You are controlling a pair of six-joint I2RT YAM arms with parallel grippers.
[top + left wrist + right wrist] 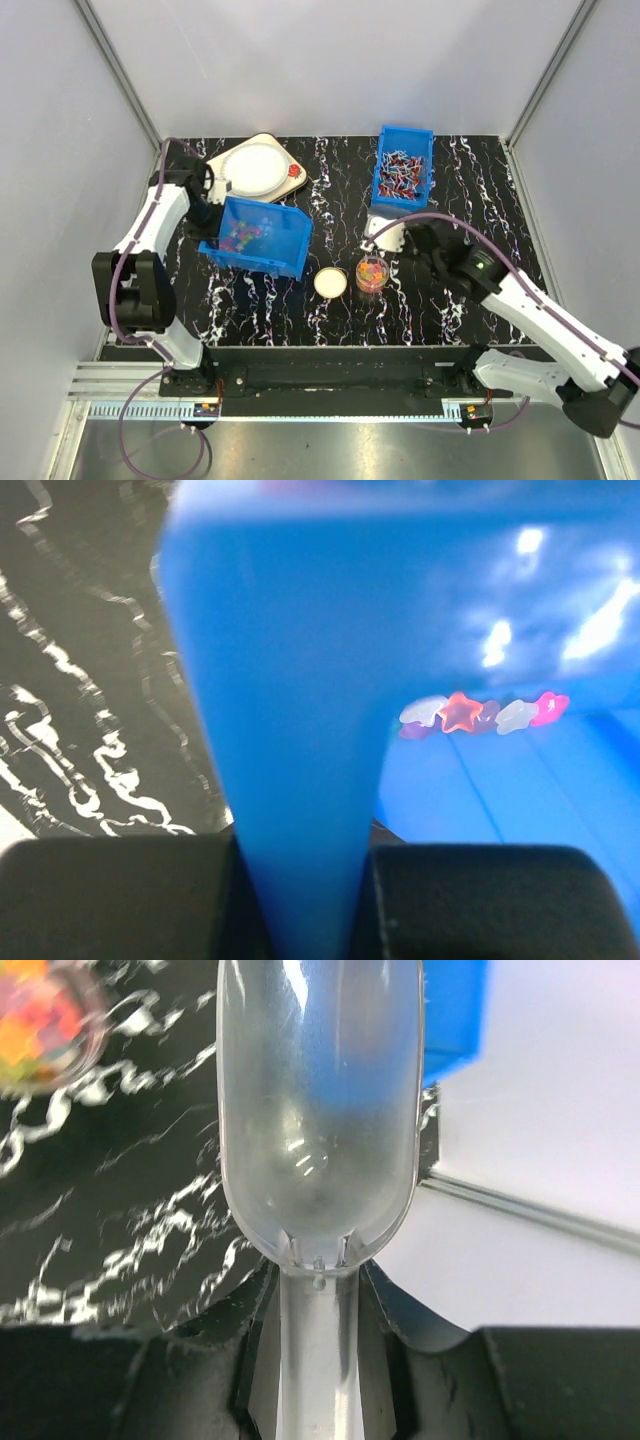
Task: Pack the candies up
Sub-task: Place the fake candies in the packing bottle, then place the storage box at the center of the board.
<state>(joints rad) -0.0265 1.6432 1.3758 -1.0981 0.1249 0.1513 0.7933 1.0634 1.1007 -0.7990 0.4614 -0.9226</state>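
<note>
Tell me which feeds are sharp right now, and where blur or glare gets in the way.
Top external: sharp and evenly lit. Left wrist: the blue bin wall fills the lens and is soft, with white glare spots upper right; candies slightly blurred. Right wrist: clear scoop fairly crisp; the jar at upper left is blurred.

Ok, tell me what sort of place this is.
Likely a robotics lab test cell: grey walls box in a black marbled table, with the left arm and right arm bolted at its near edge, and wrapped sweets staged in a blue bin.
</note>
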